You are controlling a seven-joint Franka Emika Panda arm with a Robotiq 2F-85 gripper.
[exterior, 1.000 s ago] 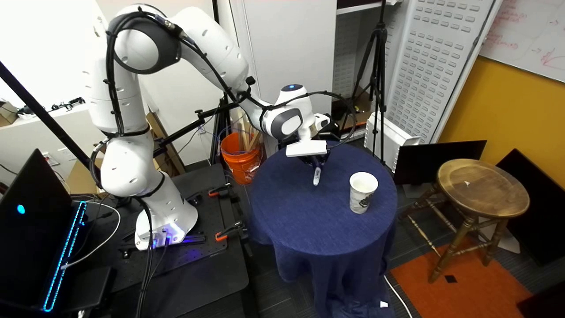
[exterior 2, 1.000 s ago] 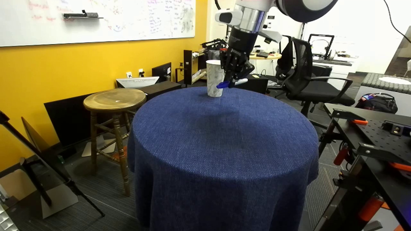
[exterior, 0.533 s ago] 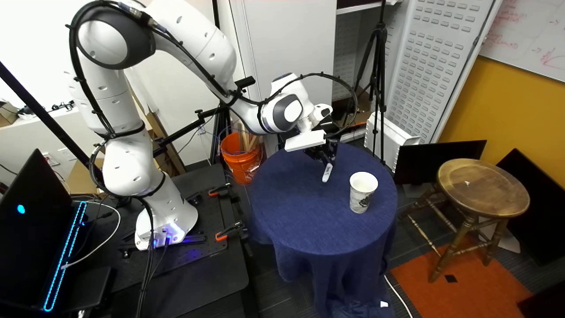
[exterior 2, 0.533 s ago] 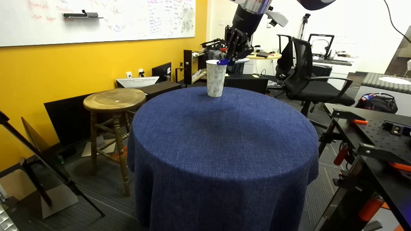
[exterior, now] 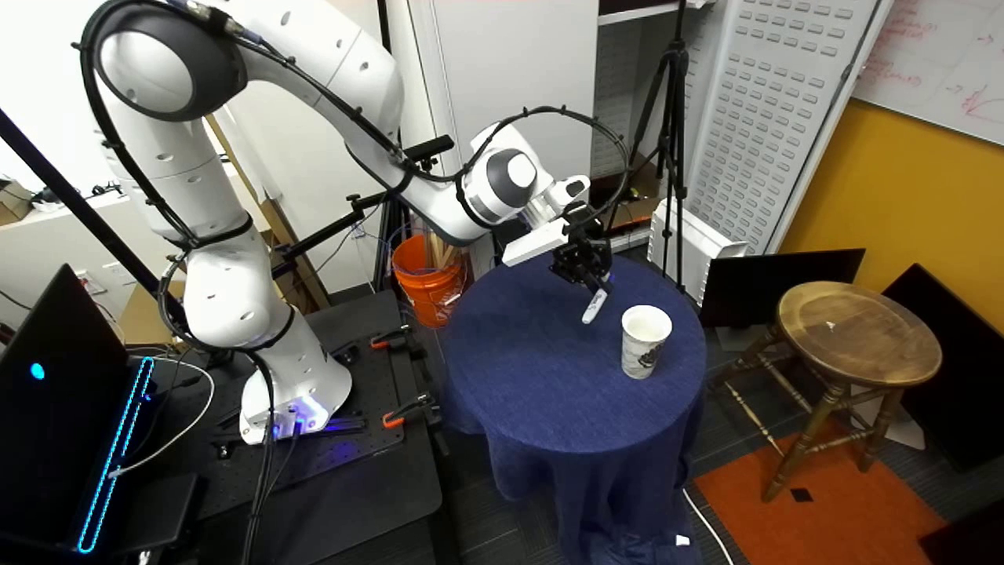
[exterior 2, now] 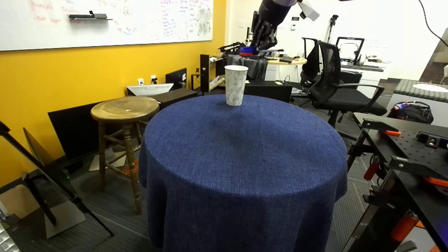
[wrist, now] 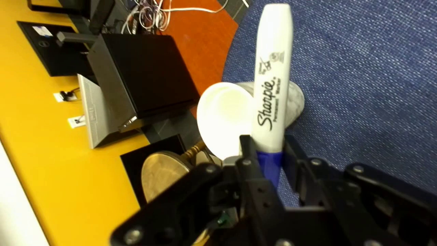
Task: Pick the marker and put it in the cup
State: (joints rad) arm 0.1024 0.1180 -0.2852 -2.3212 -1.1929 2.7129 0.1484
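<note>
My gripper [wrist: 268, 145] is shut on a white marker [wrist: 272, 75] with a blue cap, its fingers around the cap end. The white body points away from the fingers. In an exterior view the marker [exterior: 594, 308] hangs tilted from the gripper [exterior: 600, 286], above the table and beside the cup [exterior: 642, 345]. In an exterior view the gripper [exterior 2: 257, 47] and blue cap [exterior 2: 247, 50] are above the height of the cup [exterior 2: 235, 85]. The patterned paper cup stands upright on the blue cloth. In the wrist view the marker partly covers the cup [wrist: 296, 102], whose open mouth shows.
A round table [exterior: 541, 400] with a blue cloth bears the cup near its edge. A wooden stool [exterior: 859, 333] stands beyond the table. A black tripod [exterior: 671, 133] and an orange bucket [exterior: 430, 282] stand behind it. A black bench [exterior: 369, 486] carries the arm's base.
The gripper has risen with the marker and tilted more. In an exterior view it has moved right, towards the cup's side. The cup has not moved.
</note>
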